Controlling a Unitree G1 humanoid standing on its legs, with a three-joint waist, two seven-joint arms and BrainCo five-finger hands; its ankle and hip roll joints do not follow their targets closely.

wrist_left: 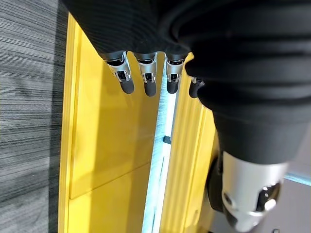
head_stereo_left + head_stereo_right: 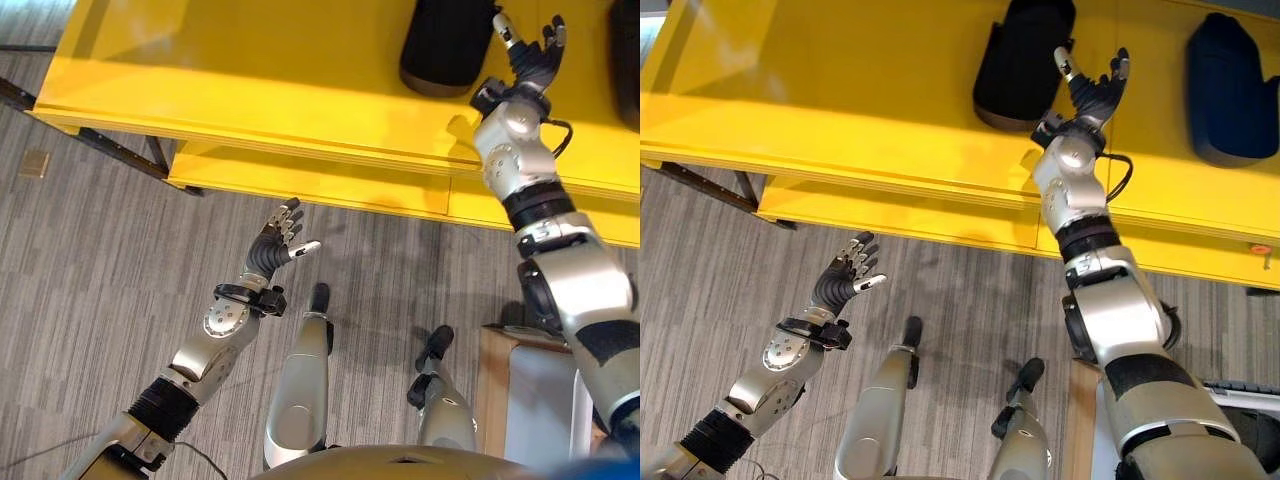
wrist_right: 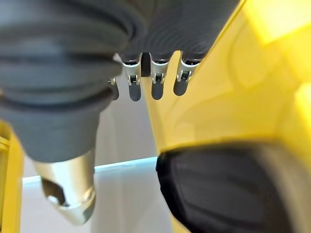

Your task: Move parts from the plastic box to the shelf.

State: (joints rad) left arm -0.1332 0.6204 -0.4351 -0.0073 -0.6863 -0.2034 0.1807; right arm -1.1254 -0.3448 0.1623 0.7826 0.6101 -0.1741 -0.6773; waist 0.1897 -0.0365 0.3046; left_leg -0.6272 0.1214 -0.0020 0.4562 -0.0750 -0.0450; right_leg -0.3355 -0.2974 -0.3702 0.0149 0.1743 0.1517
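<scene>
A yellow shelf (image 2: 840,110) runs across the upper part of the head views, its flat top holding two dark rounded parts. The black part (image 2: 1020,60) lies near the top centre of the right eye view, and a dark blue part (image 2: 1230,90) lies well apart from it at the upper right (both rest flat on the yellow surface, each on its own). The right hand (image 2: 1095,90) reaches up over the shelf just beside the black part, on its right side; its fingers (image 2: 1120,65) are spread and straight with the thumb held apart, and they hold nothing. In the right wrist view the black part (image 3: 218,189) lies below the straight fingertips (image 3: 156,90), apart from them, with the yellow surface beside it. The left hand (image 2: 278,245) hangs in the lower left of the head views over the grey striped floor (image 2: 80,280), short of the shelf's front edge, fingers loosely spread and empty. Its wrist view looks along the relaxed fingertips (image 1: 148,85) at the shelf's yellow boards (image 1: 112,145), with a pale gap between them. At the lower right corner of the left eye view a pale box (image 2: 545,395) sits beside the right arm, mostly hidden by it, so I cannot tell what is inside.
</scene>
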